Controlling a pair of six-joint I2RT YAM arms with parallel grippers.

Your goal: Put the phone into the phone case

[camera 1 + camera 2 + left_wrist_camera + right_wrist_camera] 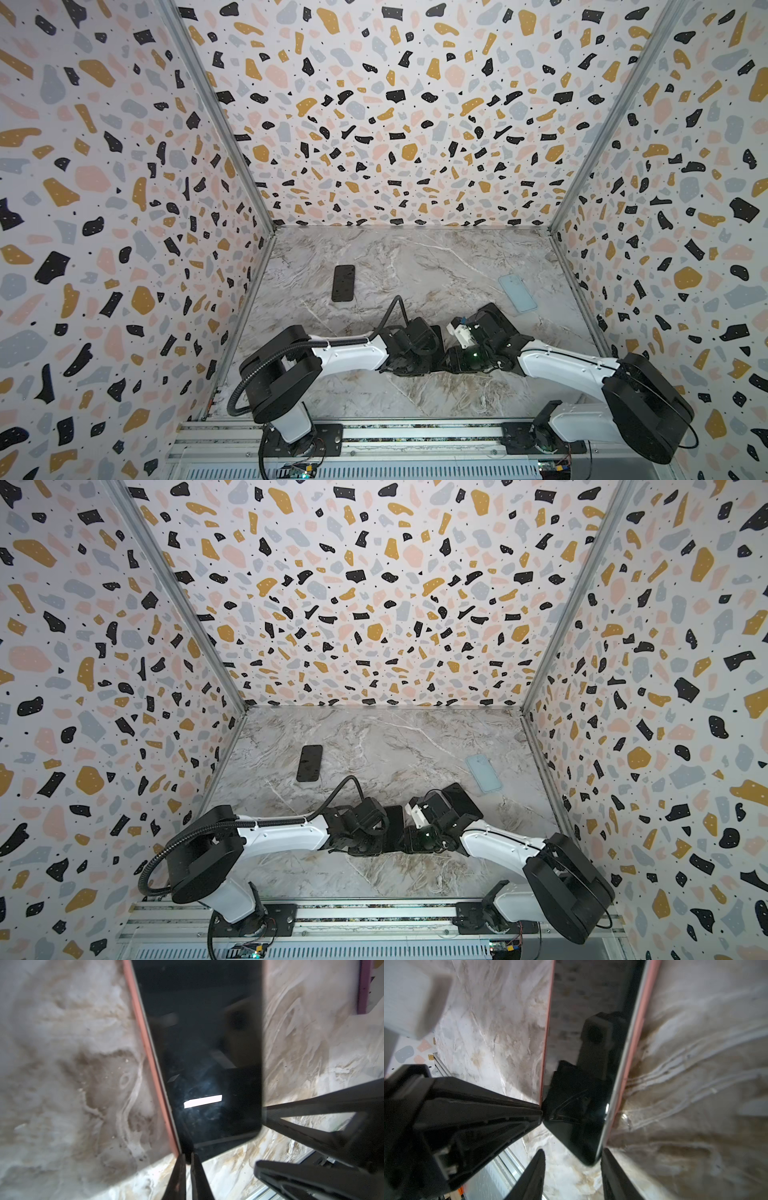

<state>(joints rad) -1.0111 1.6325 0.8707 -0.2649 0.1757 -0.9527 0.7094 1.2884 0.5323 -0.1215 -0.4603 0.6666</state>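
Black left fingers (177, 1178), pressed together in the left wrist view, touch the salmon-pink rubbery phone case (144, 1043) around the glossy black slab phone (207, 1043) on the marbled bench (62, 1064); right wrist view: spread right fingers (616, 1178) straddle its seemingly unseated corner, which a shove could pop out.

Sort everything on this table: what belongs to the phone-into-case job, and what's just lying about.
In the job:
- phone, near the centre
- salmon case, its rim along the phone's sides

Lying about:
- second black phone, back left
- light blue case, right side
- dark flat slab near it, partly hidden, identity unclear
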